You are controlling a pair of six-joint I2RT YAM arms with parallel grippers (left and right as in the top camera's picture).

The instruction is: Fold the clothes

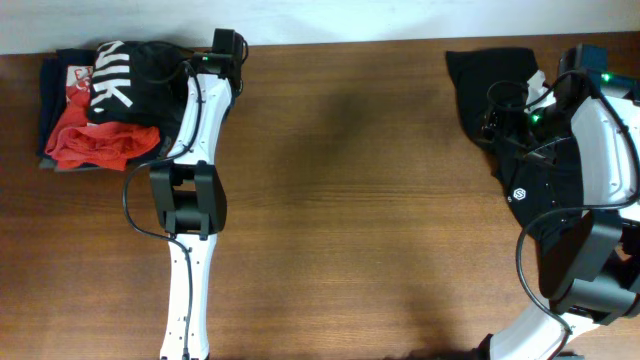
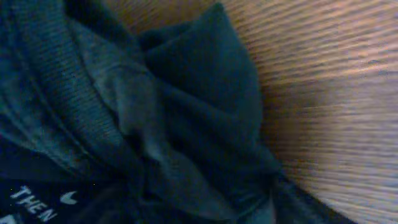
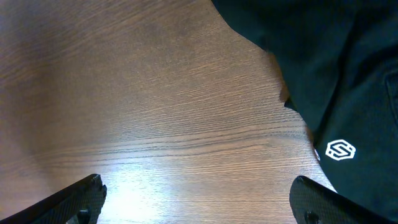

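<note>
Right gripper (image 3: 199,202) spread wide, empty, over bare table (image 3: 155,112); logo shirt (image 3: 348,81) hem just beside it. Mid-table open. Far-left edge: left gripper (image 1: 218,52) against bunched lettered shirt (image 1: 125,75) (opening cannot be told).

Soft glare on table (image 3: 143,180); left wrist view dim, blurred.

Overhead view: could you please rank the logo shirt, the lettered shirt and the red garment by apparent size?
1. Logo shirt, largest, though partly hidden.
2. Lettered shirt, bunched.
3. Red garment, bunched, smallest.
</note>
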